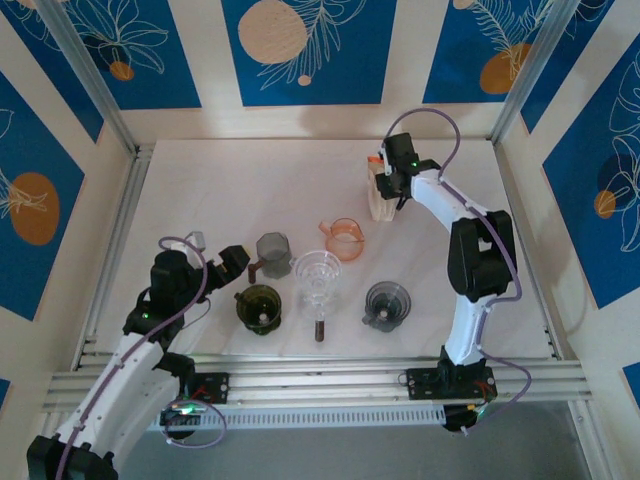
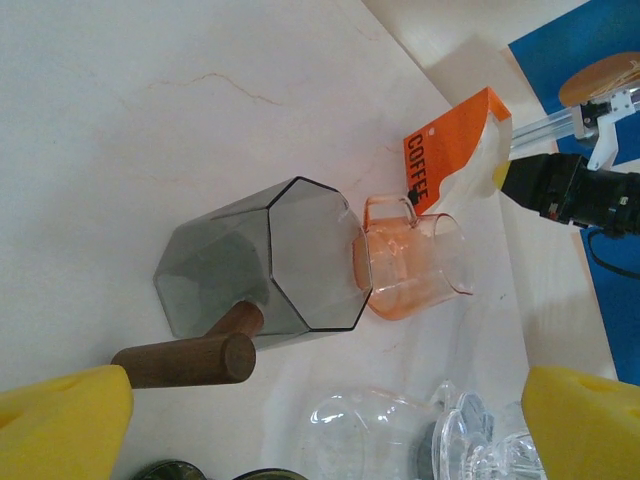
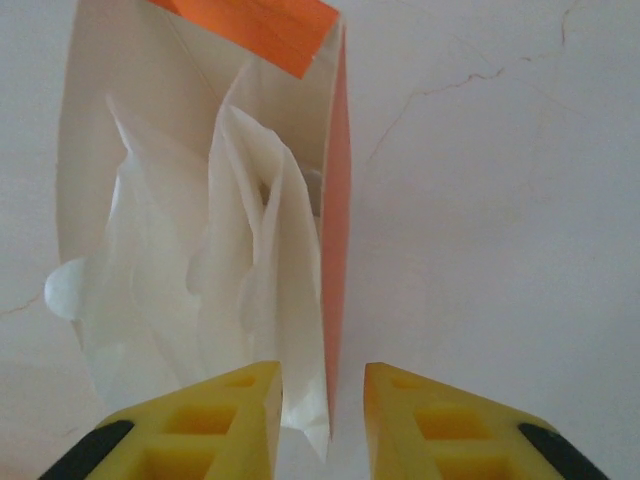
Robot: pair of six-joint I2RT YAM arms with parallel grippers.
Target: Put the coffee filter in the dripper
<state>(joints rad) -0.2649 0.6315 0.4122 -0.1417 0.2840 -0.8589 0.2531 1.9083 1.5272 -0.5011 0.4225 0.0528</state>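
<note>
Lining up the right hand [image 3: 322, 420] at the open orange coffee filter pack [image 3: 335, 200], far right on the bench [image 1: 230, 190]. The fingers [image 3: 215, 425] stand a narrow gap apart and clamp nothing. The crumpled white filters [image 3: 255, 260] sit in the pack, with one paper edge and the pack's orange wall hanging into that gap. I reckon the trick is to catch paper only: shift a touch to the left so the wall stays outside the pinch, close on a single edge, then lift slowly so the pack doesn't tip or come along.

My left hand [image 2: 320, 415] is spread wide and empty, near the grey jug [image 2: 265, 265] with its wooden handle [image 2: 185, 360]. The orange jug [image 2: 410, 265] is just beyond. Which dripper takes the filter, I can't tell.
</note>
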